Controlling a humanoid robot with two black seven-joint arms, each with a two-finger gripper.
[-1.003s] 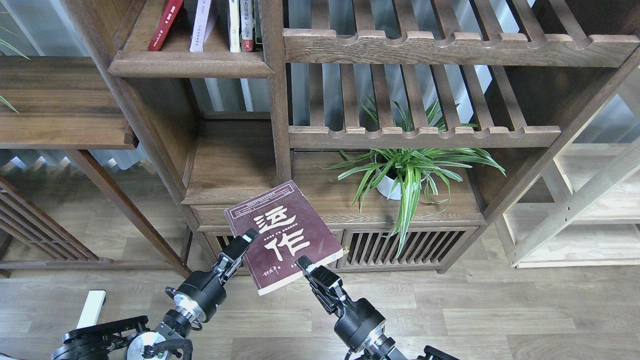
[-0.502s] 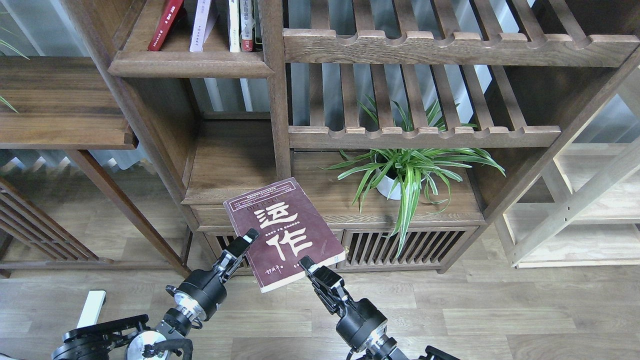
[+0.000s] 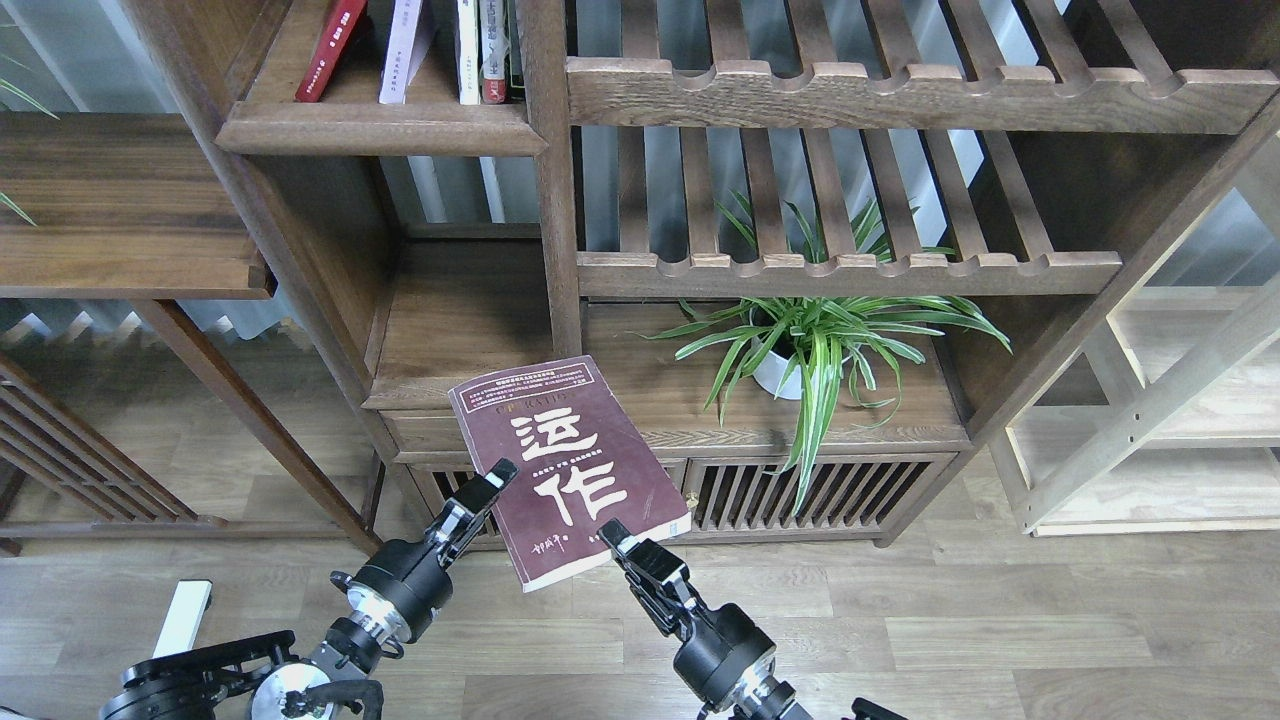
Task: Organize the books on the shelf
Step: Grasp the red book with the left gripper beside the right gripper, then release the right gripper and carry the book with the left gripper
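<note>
Maroon paperback (image 3: 570,470) pinched between left hand (image 3: 487,487) and right hand (image 3: 617,538) (cover up).

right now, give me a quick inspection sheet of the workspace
surface: narrow dark-brown shelf at upper left, with free space left of its books
job's things: maroon book held cover up, tilted, in front of the low cabinet; thin red book leans, lavender-white book and white book stand on the shelf
clutter: potted spider plant on the cabinet top
grippers: left gripper at the book's left edge, right gripper at its lower edge; both hold it
cables: nothing seen
surroundings: slatted racks, pale shelving, wood floor
</note>
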